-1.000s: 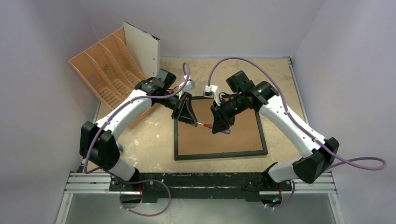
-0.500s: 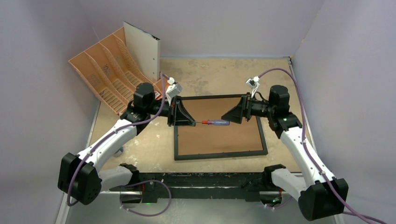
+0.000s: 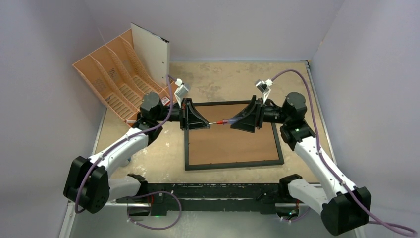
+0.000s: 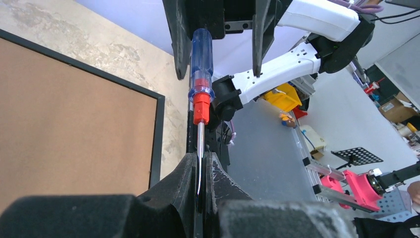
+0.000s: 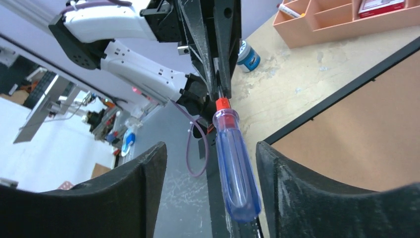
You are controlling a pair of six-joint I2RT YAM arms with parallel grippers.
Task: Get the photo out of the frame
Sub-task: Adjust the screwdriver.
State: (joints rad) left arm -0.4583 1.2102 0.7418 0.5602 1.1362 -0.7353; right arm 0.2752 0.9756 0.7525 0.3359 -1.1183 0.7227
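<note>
The black frame [image 3: 233, 164] lies face down on the table, its brown backing board [image 3: 230, 141] up. The photo is hidden under the board. My left gripper [image 3: 207, 124] is shut on the metal shaft of a screwdriver [image 3: 220, 122], which it holds level above the frame. In the left wrist view the fingers [image 4: 183, 178] pinch the shaft below the blue and red handle [image 4: 202, 54]. My right gripper [image 3: 233, 123] is open. Its fingers [image 5: 277, 168] stand on both sides of the handle [image 5: 235, 163] with gaps between.
An orange file organiser [image 3: 114, 79] stands at the back left with a white sheet [image 3: 151, 52] in it. A small blue-lidded jar [image 5: 246, 55] sits on the table near the left arm. Purple walls close in the table on three sides.
Both arms have swung outward and now reach in level, facing each other. The screwdriver has turned level above the frame, and the right gripper's open fingers now stand around its handle.
</note>
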